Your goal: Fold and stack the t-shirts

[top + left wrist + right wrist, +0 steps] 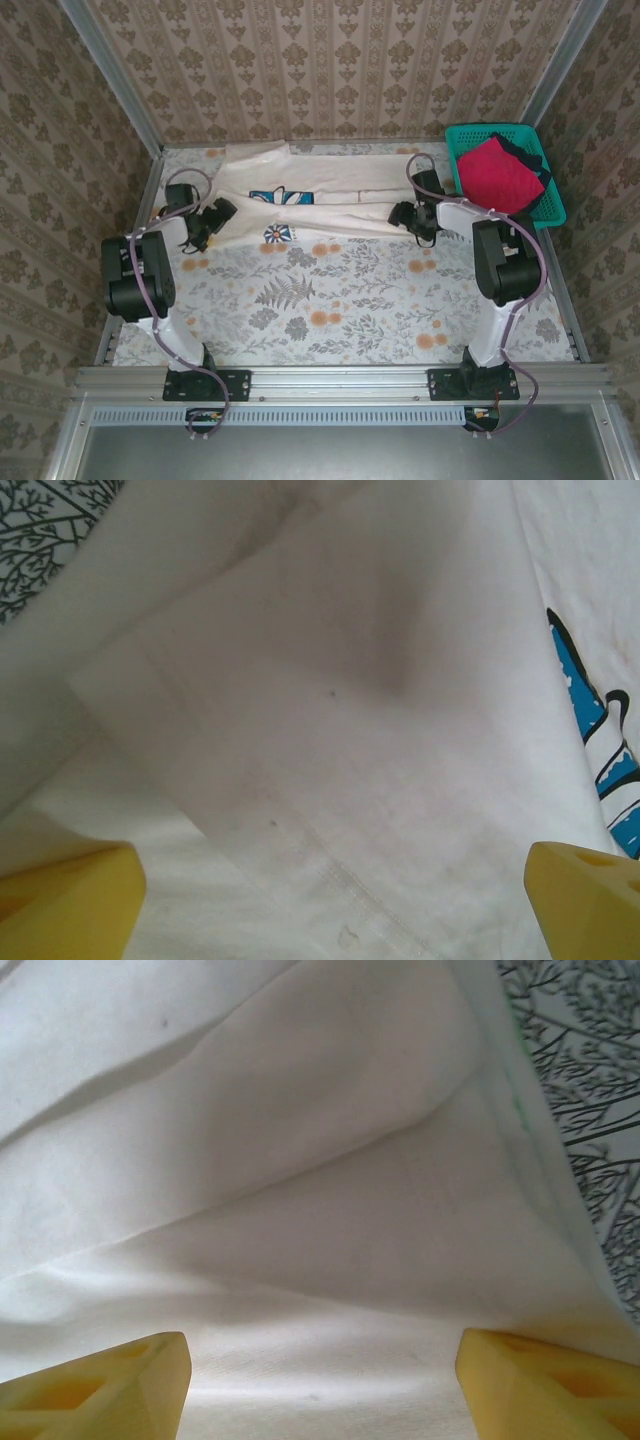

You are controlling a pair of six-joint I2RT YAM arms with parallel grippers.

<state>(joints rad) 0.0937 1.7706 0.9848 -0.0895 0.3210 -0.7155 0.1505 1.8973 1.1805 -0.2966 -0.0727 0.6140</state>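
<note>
On the left we see the left gripper (218, 213) down at the left edge of the cream-white t-shirt (330, 195), over the far part of the table (330, 300) with its floral cover. In its wrist view, the two yellow fingertips (70, 900) stand wide apart at the lower corners with nothing pinched between them. Pale cloth with a stitched hem and a soft diagonal crease lies under the gap. A piece of the blue print (600, 750) shows at that view's right edge.

The cream-white t-shirt lies spread across the far middle of the table, reaching from one gripper to the other, with folds running along its length. From above, the blue print sits left of the shirt's middle, and a small daisy (277, 234) shows at its near edge.

The right gripper (400, 213) sits at the right end of the shirt. Its yellow fingertips (100, 1385) are only partly open with nothing clamped. Folded white cloth lies beneath them, and the floral cover shows at the right of that view.

Furthest right, the teal mesh basket (468, 131) stands at the table's far right corner. In it we see the crimson-red t-shirt (497, 172) bundled on top, with the dark t-shirt (525, 152) beside and partly under it.
</note>
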